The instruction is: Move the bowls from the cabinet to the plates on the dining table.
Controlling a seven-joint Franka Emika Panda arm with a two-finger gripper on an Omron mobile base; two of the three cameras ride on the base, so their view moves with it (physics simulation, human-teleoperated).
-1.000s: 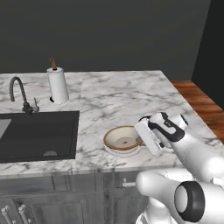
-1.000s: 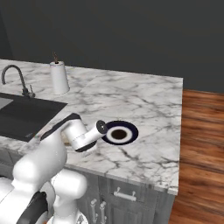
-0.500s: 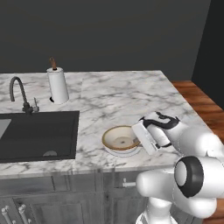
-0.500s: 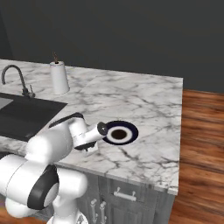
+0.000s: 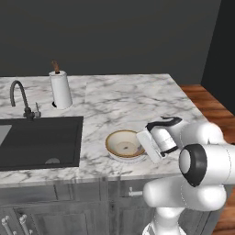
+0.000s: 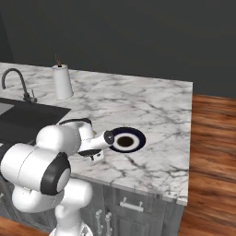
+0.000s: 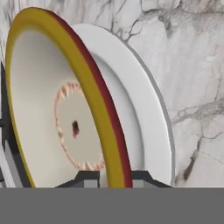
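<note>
my claw (image 7: 111,177) is pinched tight on the near rim of the beige bowl (image 5: 124,144); the bowl sits on the white plate (image 7: 144,113), on the marble table (image 5: 133,98) beside the sink (image 5: 39,140)

A rendered home kitchen: a white marble surface (image 5: 124,98) with grey veins over grey drawer fronts (image 6: 133,207), and warm wooden floorboards (image 6: 212,152) beyond its end. Well to the left of the end effector (image 5: 146,146), a black sink (image 5: 39,142) with a curved dark tap (image 5: 20,98) is set into the marble; farther off stands a paper-towel roll (image 5: 60,88)
</note>
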